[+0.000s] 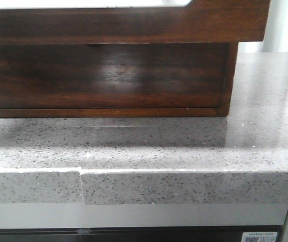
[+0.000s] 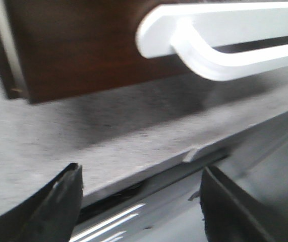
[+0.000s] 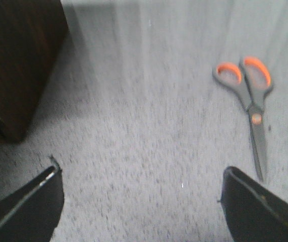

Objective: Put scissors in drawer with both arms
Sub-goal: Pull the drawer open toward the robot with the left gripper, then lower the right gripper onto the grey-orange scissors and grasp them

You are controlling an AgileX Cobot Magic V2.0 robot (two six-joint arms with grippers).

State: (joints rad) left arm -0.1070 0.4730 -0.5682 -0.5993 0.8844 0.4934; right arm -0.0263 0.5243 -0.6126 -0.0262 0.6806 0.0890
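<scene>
The grey speckled countertop (image 1: pixel 184 151) fills the near half of the front view. A dark brown wooden cabinet (image 1: pixel 103 75) stands on its far part. The drawer (image 1: pixel 123 22) runs across the top of that view and juts out past the cabinet body toward the camera, so it appears pulled out at least partly; its interior is not visible.

In the left wrist view the left gripper (image 2: pixel 138 201) has its jaws spread wide and empty. It sits over the counter's near edge, and the drawer's long round-cornered handle shows bright beyond it.

In the right wrist view the right gripper (image 3: pixel 141 201) is also wide apart and holds nothing. The scissors (image 3: pixel 249 106) lie flat and closed on the counter, ahead of the fingers and off toward one fingertip, not between them. The long axis points roughly toward the gripper, blade tips nearest, orange-lined handles farthest.

The right arm is judged nearer to the scissors, which do not appear in the other two views.
</scene>
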